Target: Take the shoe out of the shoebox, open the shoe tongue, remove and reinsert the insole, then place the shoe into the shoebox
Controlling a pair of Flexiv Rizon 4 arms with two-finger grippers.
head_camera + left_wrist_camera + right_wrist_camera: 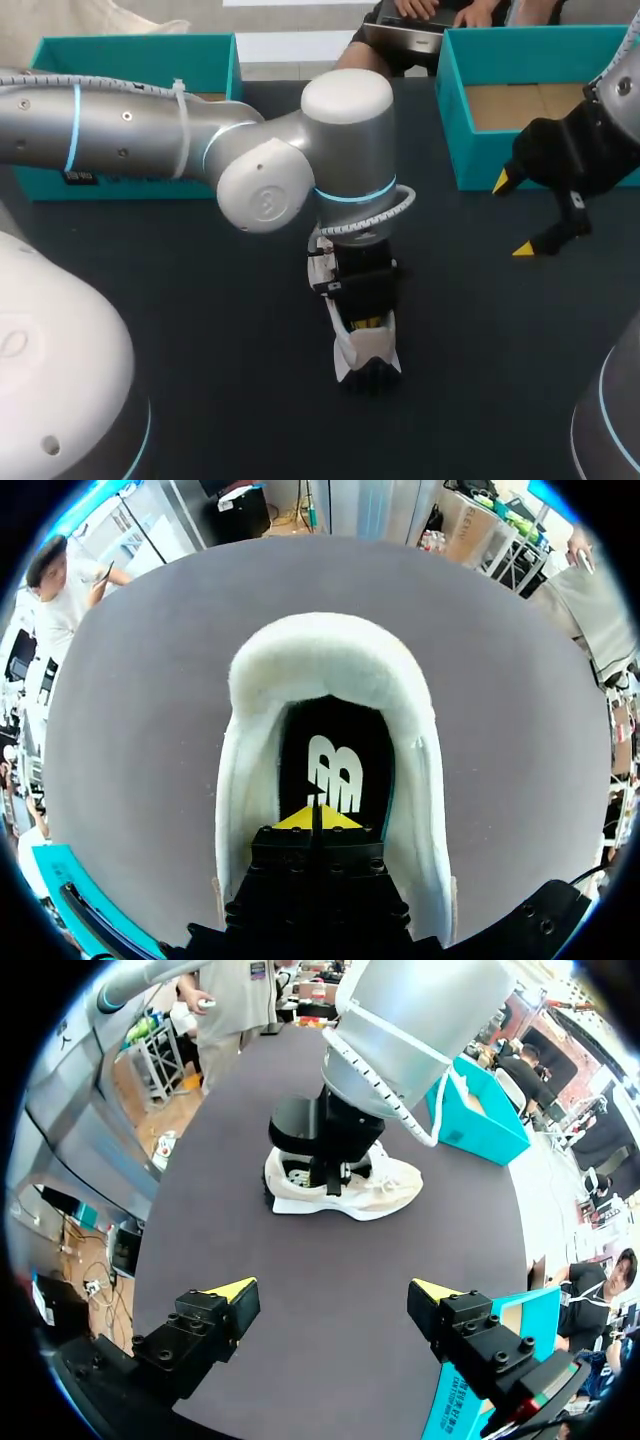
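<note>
Cream-white, the shoe (362, 352) sits out on the dark table (200, 300) near its middle, well apart from the teal shoebox (540, 110) at the far right. Its long axis runs from the robot's side towards the far edge, with the heel, I think, nearest the robot. The left gripper (318, 818) comes straight down into the shoe's mouth, its yellow tips pressed together just above the black insole (335, 770) and the padded heel collar curving round ahead of them. Any pull on the insole would have to go up and out through that opening, so to my eye the left arm (130, 125) is the one placed for it. The right gripper (515, 215) hangs off to the side near the shoebox with its fingers spread wide, holding nothing; from there the shoe lies crosswise ahead of it. Whether the closed tips have pinched an edge of the insole or merely rest over it I cannot tell, as the black finger bodies cover the contact. From above, the left arm's wrist hides the toe and the tongue.
</note>
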